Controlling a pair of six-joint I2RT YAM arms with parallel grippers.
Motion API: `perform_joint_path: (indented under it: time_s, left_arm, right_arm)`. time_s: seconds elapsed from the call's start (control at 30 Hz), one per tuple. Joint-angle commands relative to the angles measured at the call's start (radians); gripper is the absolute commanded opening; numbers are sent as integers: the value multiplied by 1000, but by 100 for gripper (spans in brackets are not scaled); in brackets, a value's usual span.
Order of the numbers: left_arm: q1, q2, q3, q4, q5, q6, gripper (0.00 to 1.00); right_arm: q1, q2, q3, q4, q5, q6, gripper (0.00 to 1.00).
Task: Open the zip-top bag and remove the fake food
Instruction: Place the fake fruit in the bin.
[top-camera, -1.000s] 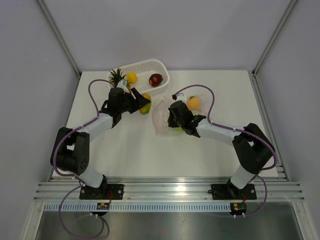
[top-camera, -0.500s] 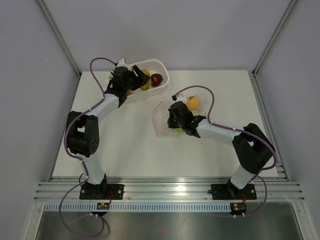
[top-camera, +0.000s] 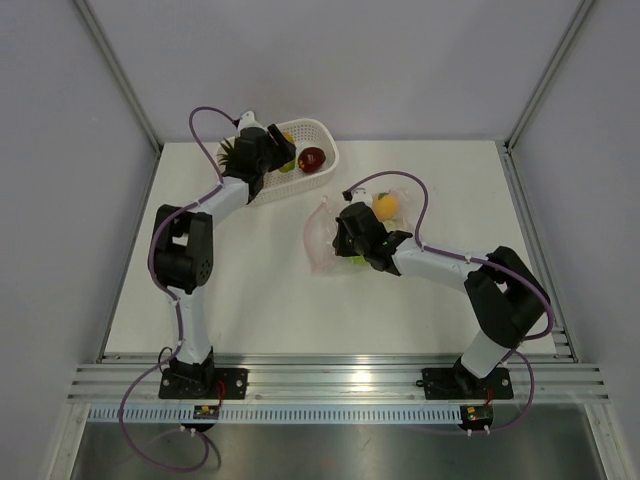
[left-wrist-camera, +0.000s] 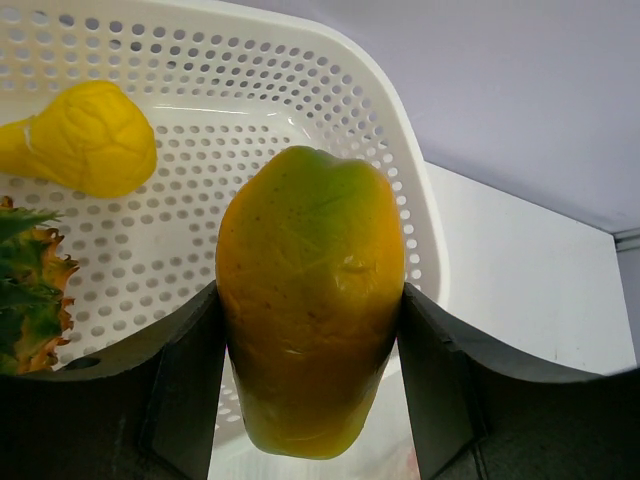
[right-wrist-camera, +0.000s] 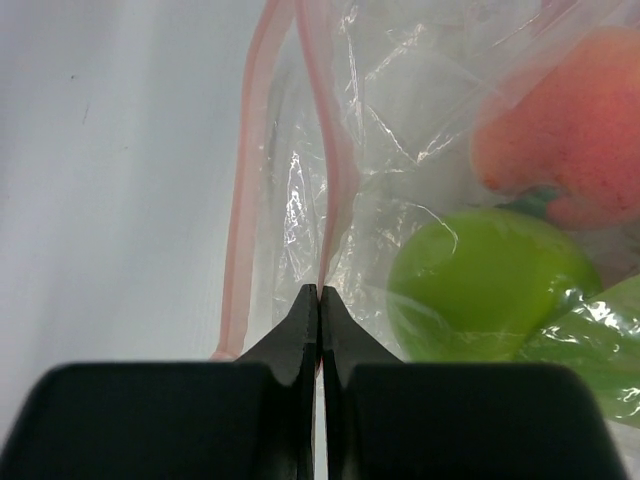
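Left gripper (left-wrist-camera: 312, 345) is at the white basket (left-wrist-camera: 402, 175) at the table's far side. Its jaws stand fairly wide, clamped on both sides of a yellow-green fruit (left-wrist-camera: 310, 290) with an orange lower half. The fruit is held upright between the fingers (left-wrist-camera: 185, 375), over the basket's inside. It is clear of the basket floor.

Already in the basket: a yellow piece (left-wrist-camera: 95, 140) at the back left, a pineapple (left-wrist-camera: 28, 285) at the left edge, and a dark red piece (top-camera: 312, 158) toward the right end.

Right gripper (right-wrist-camera: 319, 296) is fully closed, its tips pinching the pink zip strip (right-wrist-camera: 333, 160) of the zip-top bag (top-camera: 322, 235). The bag lies flat on the table (top-camera: 250, 290) mid-right, close to the basket. The mouth is parted: the two pink strip halves run apart, one pinched and one lying loose to the left.

Inside the bag are a green apple (right-wrist-camera: 480, 285), just right of the closed tips, and an orange (right-wrist-camera: 565, 130) beyond it, touching the apple. A green strip shows at the far right, too cropped to name.
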Motion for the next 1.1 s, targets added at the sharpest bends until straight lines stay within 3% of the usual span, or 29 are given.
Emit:
perform_joint_path:
  time_s: [0.0, 0.23, 0.5, 0.8, 0.93, 1.07]
  left_arm:
    - [13, 10, 33, 65, -56, 17, 53]
    - [18, 33, 18, 79, -57, -1, 56]
    - [18, -2, 5, 62, -16, -10, 83]
    - [18, -102, -31, -12, 21, 5, 84]
    - [18, -196, -149, -21, 46, -23, 84]
    - [16, -332, -336, 74, 137, -90, 84]
  right_arm:
    - [1, -7, 8, 48, -20, 7, 0]
    - [1, -16, 5, 47, -12, 6, 0]
    - [2, -25, 4, 45, -15, -1, 0]
    - [2, -52, -4, 41, -4, -17, 0]
    - [1, -71, -19, 53, -12, -27, 2]
    - [1, -78, -19, 55, -20, -30, 6]
